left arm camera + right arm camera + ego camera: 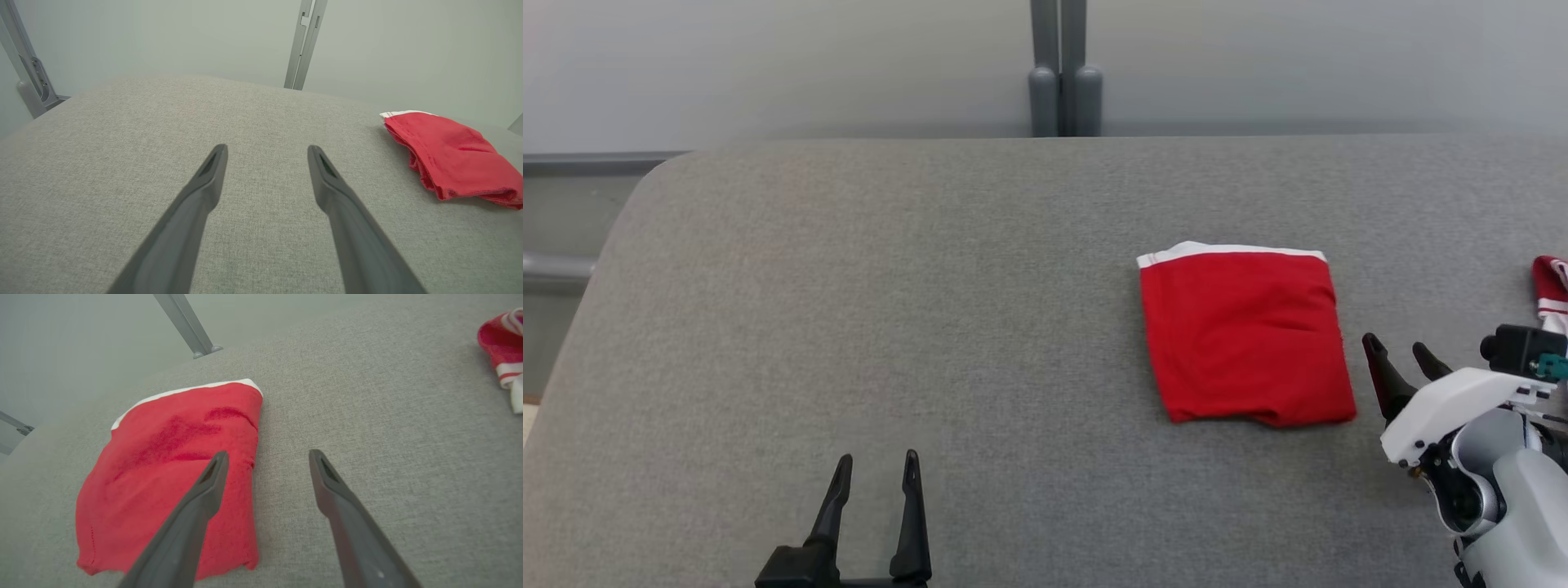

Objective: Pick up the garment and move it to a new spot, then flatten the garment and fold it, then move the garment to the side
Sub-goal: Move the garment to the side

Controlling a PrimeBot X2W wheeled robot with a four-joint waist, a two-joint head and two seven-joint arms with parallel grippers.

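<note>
the red garment with its white edge lies folded into a flat square on the grey fabric surface, right of centre in the head view. the right gripper sits just beside the garment's right edge, fingers spread wide and holding nothing, while the left gripper hangs well apart from it over bare surface, equally wide and empty. another red-and-white cloth lies at the far right.
</note>
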